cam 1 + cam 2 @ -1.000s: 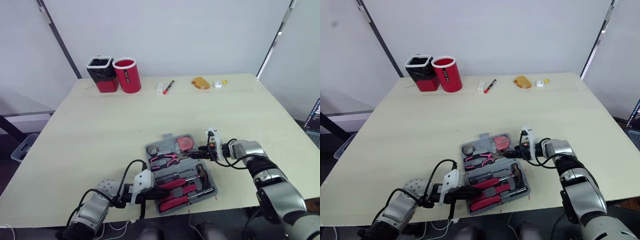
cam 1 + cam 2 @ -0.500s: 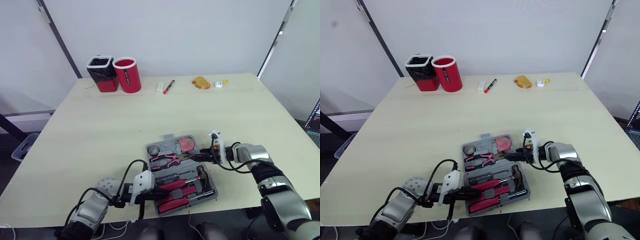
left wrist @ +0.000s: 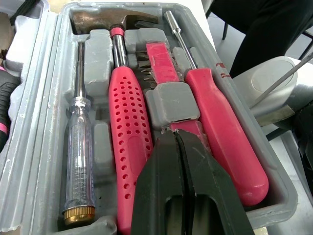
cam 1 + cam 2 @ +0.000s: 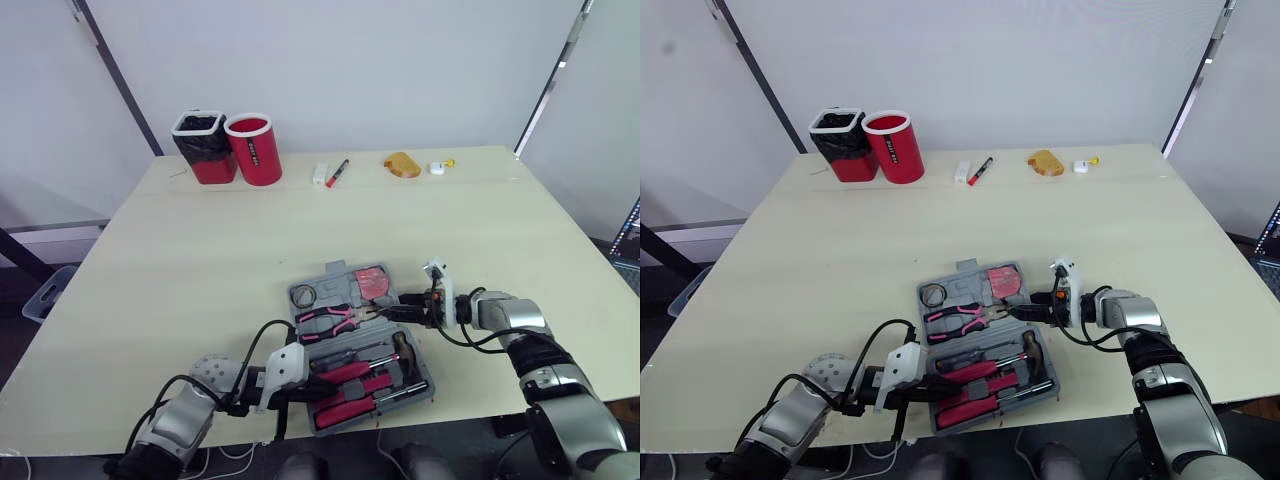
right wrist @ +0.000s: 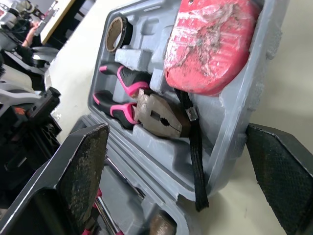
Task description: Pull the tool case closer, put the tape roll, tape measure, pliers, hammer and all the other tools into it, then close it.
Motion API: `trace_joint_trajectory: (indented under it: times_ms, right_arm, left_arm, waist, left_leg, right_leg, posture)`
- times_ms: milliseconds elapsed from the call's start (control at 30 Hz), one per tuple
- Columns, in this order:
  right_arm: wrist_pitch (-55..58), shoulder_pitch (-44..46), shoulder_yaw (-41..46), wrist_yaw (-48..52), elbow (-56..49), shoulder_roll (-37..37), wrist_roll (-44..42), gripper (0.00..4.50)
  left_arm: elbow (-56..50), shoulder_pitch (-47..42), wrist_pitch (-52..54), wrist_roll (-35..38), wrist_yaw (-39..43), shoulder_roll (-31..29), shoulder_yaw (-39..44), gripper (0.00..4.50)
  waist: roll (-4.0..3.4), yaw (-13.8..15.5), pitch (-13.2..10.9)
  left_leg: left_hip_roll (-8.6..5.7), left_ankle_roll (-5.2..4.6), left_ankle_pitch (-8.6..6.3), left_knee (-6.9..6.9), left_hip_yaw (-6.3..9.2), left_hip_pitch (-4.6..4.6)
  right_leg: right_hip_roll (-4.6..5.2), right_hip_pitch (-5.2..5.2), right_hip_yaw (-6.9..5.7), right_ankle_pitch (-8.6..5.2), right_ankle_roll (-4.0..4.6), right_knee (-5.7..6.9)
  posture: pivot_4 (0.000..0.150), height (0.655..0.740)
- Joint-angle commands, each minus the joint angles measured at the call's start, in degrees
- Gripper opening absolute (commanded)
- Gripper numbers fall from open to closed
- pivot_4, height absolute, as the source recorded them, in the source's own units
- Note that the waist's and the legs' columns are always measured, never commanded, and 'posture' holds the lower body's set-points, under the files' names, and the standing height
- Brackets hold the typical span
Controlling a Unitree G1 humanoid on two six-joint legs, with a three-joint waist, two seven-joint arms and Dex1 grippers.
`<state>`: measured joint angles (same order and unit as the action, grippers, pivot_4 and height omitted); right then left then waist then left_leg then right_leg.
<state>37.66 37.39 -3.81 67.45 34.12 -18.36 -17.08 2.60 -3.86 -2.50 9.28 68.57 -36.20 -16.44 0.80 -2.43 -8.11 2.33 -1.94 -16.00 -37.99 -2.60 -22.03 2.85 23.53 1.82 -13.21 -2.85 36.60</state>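
Note:
The grey tool case [image 4: 296, 318] lies open near the table's front edge. Its far half holds the tape roll [image 4: 305, 294], the pink-handled pliers [image 4: 335, 320] and the red tape measure [image 4: 372, 284]. Its near half holds the hammer [image 4: 405, 350] and pink screwdrivers [image 3: 132, 147]. My left gripper [image 3: 177, 137] is shut with nothing between its fingers, and it sits low over the near half's left end. My right gripper [image 5: 176, 129] is open at the case's right side, its fingers [image 5: 83, 166] spread on either side of the far half's edge beside the tape measure [image 5: 210, 44].
A black cup [image 4: 205, 147] and a red cup [image 4: 254, 150] stand at the back left. A marker [image 4: 337, 173], a white piece [image 4: 320, 175], a brown object [image 4: 401, 166] and a small white item [image 4: 438, 168] lie along the back. The case's near corner reaches the table's front edge.
My right arm has barely moved and is still at the case's right side. The case's far half has shifted slightly. The left gripper stays at the near half.

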Motion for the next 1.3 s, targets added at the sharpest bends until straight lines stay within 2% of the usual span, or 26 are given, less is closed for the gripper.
trace_joint_trajectory:
  times_ms: [33,300,433,500,567,667,767,867,1000,1033,1100,1167,1267,1300]
  right_arm:
    - [0.4,-0.1,1.5,2.7,-4.8,0.2,-3.8,4.50]
    - [8.4,-2.4,4.8,2.1,-14.6,-1.9,-10.6,4.50]
    - [12.5,-4.7,5.5,0.4,-21.8,-3.5,-13.5,4.50]
    - [16.1,-6.4,5.9,-0.1,-27.0,-5.2,-15.9,4.50]
    - [18.6,-8.0,6.1,-0.4,-31.3,-6.7,-18.1,4.50]
    - [23.1,-12.0,7.0,-1.0,-40.0,-9.7,-22.5,4.50]
    - [24.6,-16.3,7.3,-1.0,-46.5,-13.1,-24.9,4.50]
    - [20.4,-21.6,6.4,-0.4,-52.6,-16.3,-23.3,4.50]
    - [-0.4,-28.0,5.8,-6.7,-57.3,-14.3,-11.9,4.50]
    - [-4.3,-29.6,6.5,-10.1,-58.9,-12.5,-9.9,4.50]
    - [-9.4,-31.4,6.9,-13.0,-60.1,-10.7,-7.7,4.50]
    - [-14.2,-33.0,5.7,-11.5,-59.4,-13.1,-4.6,4.50]
    - [-17.0,-35.0,9.7,-11.8,-57.6,-14.1,-6.4,4.50]
    - [-19.4,-36.3,10.7,-10.3,-56.8,-15.7,-5.6,4.50]
  left_arm:
    - [0.3,1.4,1.9,-2.4,-0.1,-0.9,-2.0,0.02]
    - [-4.9,4.3,2.6,0.8,-0.1,-3.6,1.7,0.02]
    - [-16.0,10.6,9.4,15.9,7.2,-11.0,11.4,0.02]
    - [-18.0,15.5,14.5,22.4,10.3,-16.8,20.3,0.02]
    - [-17.7,19.4,16.2,24.8,12.2,-20.2,25.9,0.02]
    - [-14.0,24.8,16.7,24.1,13.6,-22.7,31.9,0.02]
    - [-11.8,25.4,17.1,24.4,11.1,-20.8,34.6,0.02]
    - [-12.0,24.5,19.0,26.1,7.7,-18.1,35.8,0.02]
    - [-15.6,21.1,22.8,29.2,-0.1,-12.4,36.1,0.02]
    - [-17.1,19.6,22.3,28.8,-4.9,-9.0,36.1,0.02]
    - [-18.6,16.6,21.5,31.0,-8.8,-3.3,35.9,0.02]
    - [-19.0,14.4,23.0,31.6,-9.7,-1.7,34.9,0.02]
    - [-19.2,13.6,25.5,32.1,-7.9,-1.9,32.3,0.02]
    - [-18.8,13.5,26.1,32.2,-7.3,-2.1,31.9,0.54]
  waist:
    - [0.00,0.0,0.0]
    - [0.00,0.0,-0.1]
    - [0.15,0.1,-0.3]
    - [0.27,0.1,-0.4]
    - [0.15,0.2,-0.4]
    - [0.09,0.2,-0.5]
    - [0.07,0.3,-0.5]
    - [0.21,0.5,-0.4]
    - [0.30,1.7,-0.4]
    - [0.31,1.7,-0.4]
    - [0.29,1.8,-0.4]
    - [0.34,1.9,-0.4]
    - [0.33,1.8,-0.4]
    - [0.32,1.8,-0.4]
  left_leg:
    - [0.00,0.00,0.00,0.00,0.00,-0.01]
    - [0.04,0.00,0.00,0.02,0.01,-0.05]
    - [0.18,0.00,0.00,0.09,0.02,-0.11]
    - [0.20,0.00,0.00,0.12,0.07,-0.20]
    - [0.22,0.01,0.01,0.11,0.19,-0.36]
    - [0.08,0.01,0.01,0.11,0.21,-0.43]
    - [0.04,0.01,0.00,0.14,0.21,-0.49]
    - [0.03,0.01,0.00,0.13,0.27,-0.56]
    - [0.00,0.01,0.01,0.11,0.40,-0.69]
    - [0.00,0.02,0.01,0.09,0.42,-0.70]
    - [0.01,0.02,0.01,0.02,0.48,-0.69]
    - [-0.01,0.03,0.01,-0.18,0.53,-0.74]
    - [-0.10,0.03,0.01,-0.32,0.52,-0.72]
    - [-0.11,0.03,0.01,-0.34,0.50,-0.69]
  right_leg:
    - [0.00,0.00,0.00,0.00,0.00,0.00]
    - [0.00,0.04,0.00,0.01,-0.02,-0.03]
    - [0.00,0.14,-0.01,-0.04,0.07,-0.06]
    - [0.05,0.22,-0.08,-0.08,0.14,-0.08]
    - [0.09,0.34,-0.23,-0.10,0.18,-0.08]
    - [0.20,0.33,-0.28,-0.12,0.17,-0.18]
    - [0.23,0.29,-0.30,-0.12,0.16,-0.37]
    - [0.23,0.28,-0.37,-0.11,0.16,-0.47]
    - [0.24,0.25,-0.50,-0.11,0.13,-0.72]
    - [0.21,0.22,-0.50,-0.10,0.12,-0.71]
    - [0.17,0.16,-0.54,-0.05,0.02,-0.68]
    - [0.11,0.12,-0.55,0.08,-0.17,-0.62]
    - [0.08,0.02,-0.55,0.06,-0.11,-0.62]
    - [0.09,-0.01,-0.52,0.01,-0.03,-0.62]
  posture:
    - [0.150,0.7400]
    - [0.150,0.7400]
    - [0.150,0.7400]
    - [0.150,0.7400]
    - [0.150,0.7400]
    - [0.150,0.7400]
    - [0.150,0.7400]
    - [0.150,0.7400]
    - [0.150,0.7400]
    - [0.150,0.7400]
    - [0.150,0.7400]
    - [0.150,0.7400]
    - [0.150,0.7400]
    - [0.150,0.7400]
